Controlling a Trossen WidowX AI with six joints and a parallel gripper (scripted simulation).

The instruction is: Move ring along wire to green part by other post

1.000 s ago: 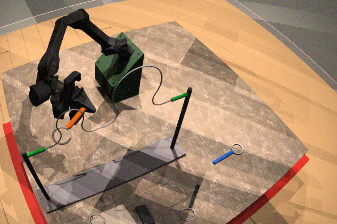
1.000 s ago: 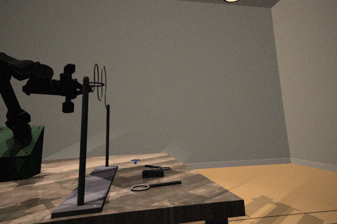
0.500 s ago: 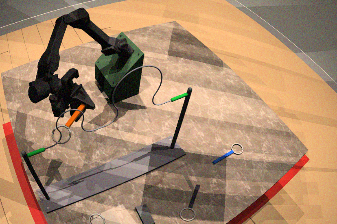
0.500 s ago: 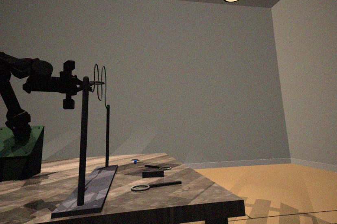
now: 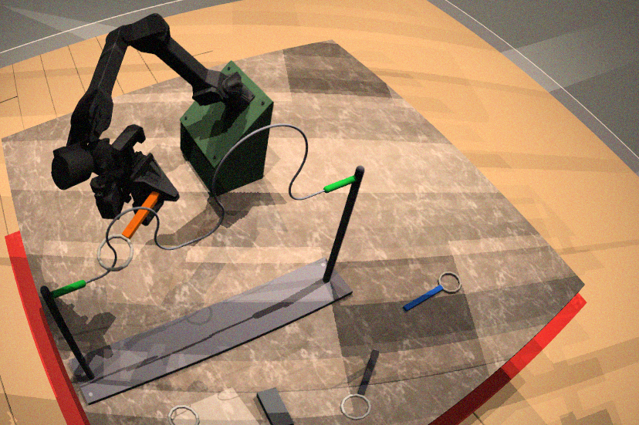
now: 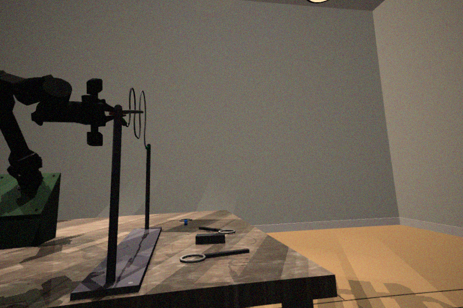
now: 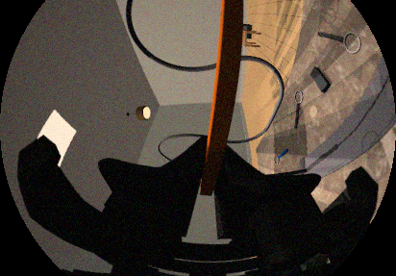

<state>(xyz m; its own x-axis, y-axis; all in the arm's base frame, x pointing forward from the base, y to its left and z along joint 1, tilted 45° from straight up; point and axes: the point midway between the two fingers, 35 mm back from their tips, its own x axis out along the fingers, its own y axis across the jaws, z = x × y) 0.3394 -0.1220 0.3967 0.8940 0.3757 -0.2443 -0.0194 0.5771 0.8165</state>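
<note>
My gripper (image 5: 157, 203) (image 6: 111, 113) (image 7: 210, 139) is shut on the orange handle (image 5: 135, 224) (image 7: 226, 74), near its rear end. The pale ring (image 5: 98, 254) (image 6: 137, 112) lies nearly level around the thin grey wire (image 5: 307, 149) (image 7: 282, 88), just past the left green part (image 5: 69, 288). The wire's first loop passes over the handle in the top view. Whether ring or handle touches the wire cannot be told. The other green part (image 5: 340, 183) is beside the right post (image 5: 343, 226) (image 6: 147, 184). The left post (image 5: 67, 332) (image 6: 114, 199) partly hides the fingertips in the exterior view.
A long base plate (image 5: 289, 285) carries both posts. The green block (image 5: 242, 172) (image 6: 26, 230) bears my arm. A blue-handled ring (image 5: 423, 298), a dark-handled ring (image 5: 368, 371) and a dark block (image 5: 275, 406) (image 6: 210, 238) lie on the table. Another ring (image 5: 170, 412) is at the front.
</note>
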